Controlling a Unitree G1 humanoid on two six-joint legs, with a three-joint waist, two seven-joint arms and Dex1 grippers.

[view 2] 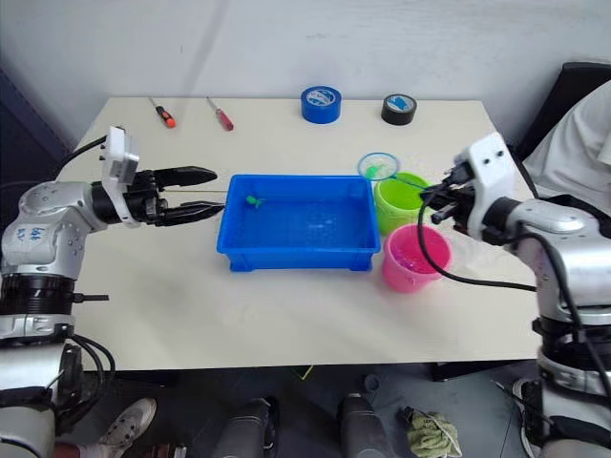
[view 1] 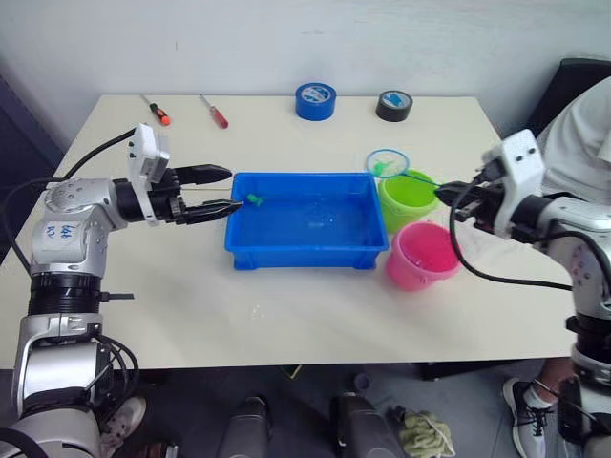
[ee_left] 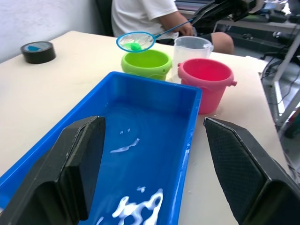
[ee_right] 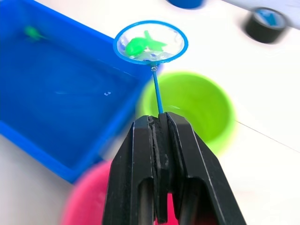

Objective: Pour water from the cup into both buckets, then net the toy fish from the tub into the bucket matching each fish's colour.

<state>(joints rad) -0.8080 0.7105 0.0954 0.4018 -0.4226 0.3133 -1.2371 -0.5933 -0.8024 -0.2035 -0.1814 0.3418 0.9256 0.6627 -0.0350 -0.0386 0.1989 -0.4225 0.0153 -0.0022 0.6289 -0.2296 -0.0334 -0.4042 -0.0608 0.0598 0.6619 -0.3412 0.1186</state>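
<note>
While my right gripper (ee_right: 161,123) pinches the net (ee_right: 151,43) by its thin handle, the hoop hangs past the green bucket (ee_right: 190,105) — a green fish (ee_right: 140,44) lies in the mesh. I see another green fish (view 1: 253,199) in the blue tub (view 1: 304,253), the pink bucket (view 1: 420,256) just beside it. My left gripper (view 1: 227,189) is spread at the tub's end.

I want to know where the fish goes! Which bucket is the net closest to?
The lime green bucket. The net with a green fish hangs by its far rim; the pink bucket sits nearer the robot.
</note>
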